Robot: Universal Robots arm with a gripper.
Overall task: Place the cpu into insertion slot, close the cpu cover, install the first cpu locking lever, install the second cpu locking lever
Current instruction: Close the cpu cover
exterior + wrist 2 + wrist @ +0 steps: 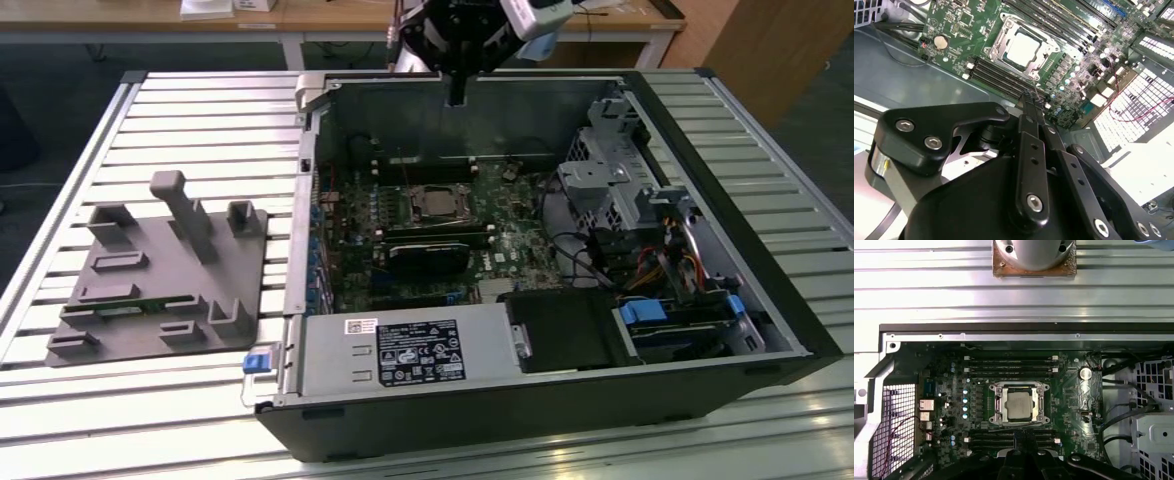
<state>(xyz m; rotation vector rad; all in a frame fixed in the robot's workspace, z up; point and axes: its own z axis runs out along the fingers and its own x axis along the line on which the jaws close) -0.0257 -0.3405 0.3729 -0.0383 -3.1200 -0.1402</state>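
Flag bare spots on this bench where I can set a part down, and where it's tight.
Free: slatted table around the grey fixture at the exterior view's left, plus the strip at its right past the computer case. Crowded: inside the case, memory slots flank the cpu; cables and drive cage crowd one side.

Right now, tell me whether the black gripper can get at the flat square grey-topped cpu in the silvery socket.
Probably yes. The gripper hangs above the open case, nothing stands over the cpu, and the space between them looks free.
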